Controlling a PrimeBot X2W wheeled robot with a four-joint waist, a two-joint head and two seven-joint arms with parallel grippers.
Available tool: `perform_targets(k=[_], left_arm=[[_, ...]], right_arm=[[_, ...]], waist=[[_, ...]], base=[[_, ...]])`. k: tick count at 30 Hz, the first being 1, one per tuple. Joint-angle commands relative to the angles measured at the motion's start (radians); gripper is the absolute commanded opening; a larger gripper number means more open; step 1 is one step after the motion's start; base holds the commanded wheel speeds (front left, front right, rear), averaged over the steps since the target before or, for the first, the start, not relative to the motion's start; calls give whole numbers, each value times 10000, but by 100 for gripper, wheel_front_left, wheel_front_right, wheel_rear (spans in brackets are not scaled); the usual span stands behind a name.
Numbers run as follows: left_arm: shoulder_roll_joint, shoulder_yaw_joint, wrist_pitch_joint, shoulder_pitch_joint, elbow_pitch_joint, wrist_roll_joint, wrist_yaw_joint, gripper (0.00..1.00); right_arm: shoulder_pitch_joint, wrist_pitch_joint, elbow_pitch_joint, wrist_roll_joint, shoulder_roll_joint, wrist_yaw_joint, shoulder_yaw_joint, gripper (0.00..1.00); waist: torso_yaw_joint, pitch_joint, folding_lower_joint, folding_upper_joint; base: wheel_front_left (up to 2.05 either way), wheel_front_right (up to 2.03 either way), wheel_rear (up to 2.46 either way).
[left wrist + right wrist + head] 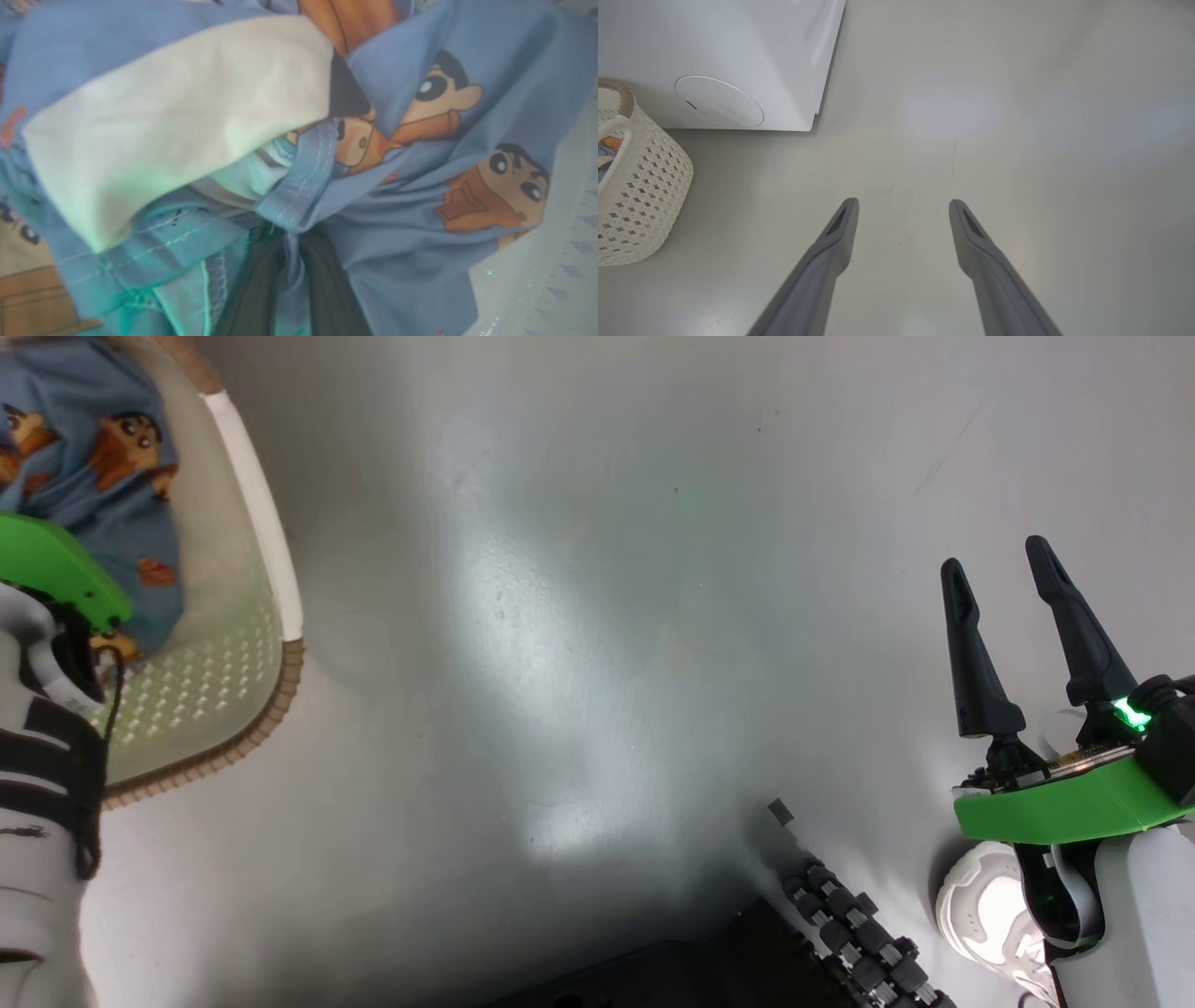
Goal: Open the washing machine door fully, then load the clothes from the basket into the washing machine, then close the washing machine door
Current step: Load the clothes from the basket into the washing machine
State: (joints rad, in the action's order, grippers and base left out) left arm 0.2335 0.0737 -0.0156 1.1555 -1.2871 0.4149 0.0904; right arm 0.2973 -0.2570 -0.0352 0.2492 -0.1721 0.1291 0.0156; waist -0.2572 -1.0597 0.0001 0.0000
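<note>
Left arm [37, 859], left edge, reaches into basket [266, 532]; left gripper [289, 238] pinches clothes [411, 210]. Right gripper [994, 555], lower right; fingers spread, empty.

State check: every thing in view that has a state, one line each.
left tool: shut, pinching a fold of the clothes
right tool: open, empty, above the floor
clothes: bunched, in the basket
basket: upright on the floor, by the washing machine
round flap on the washing machine: shut
</note>
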Motion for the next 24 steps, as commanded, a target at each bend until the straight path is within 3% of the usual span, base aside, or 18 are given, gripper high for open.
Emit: perform_targets(k=[1, 8, 16, 24], left_arm=[[215, -221, -273, -392, 28, 234, -102, 0], [-197, -209, -1936, -1140, 120, 332, -401, 0], [-617, -420, -2433, -2104, 626, 571, -685, 0], [-1191, -851, -2459, -3844, 3066, 294, -641, 0]], right_arm=[[-427, -48, -140, 35, -105, 16, 121, 100], [-351, -48, 29, -5, -40, 16, -7, 100], [-492, -48, 209, -128, -24, 16, -194, 100], [-724, -48, 460, -423, 46, 16, -213, 100]], waist=[[101, 108, -1, 0], [592, 873, -1, 0], [1110, 1961, -1, 0], [1587, 3434, -1, 0]], base=[[0, 0, 0], [0, 0, 0], [0, 0, 0], [0, 0, 0]])
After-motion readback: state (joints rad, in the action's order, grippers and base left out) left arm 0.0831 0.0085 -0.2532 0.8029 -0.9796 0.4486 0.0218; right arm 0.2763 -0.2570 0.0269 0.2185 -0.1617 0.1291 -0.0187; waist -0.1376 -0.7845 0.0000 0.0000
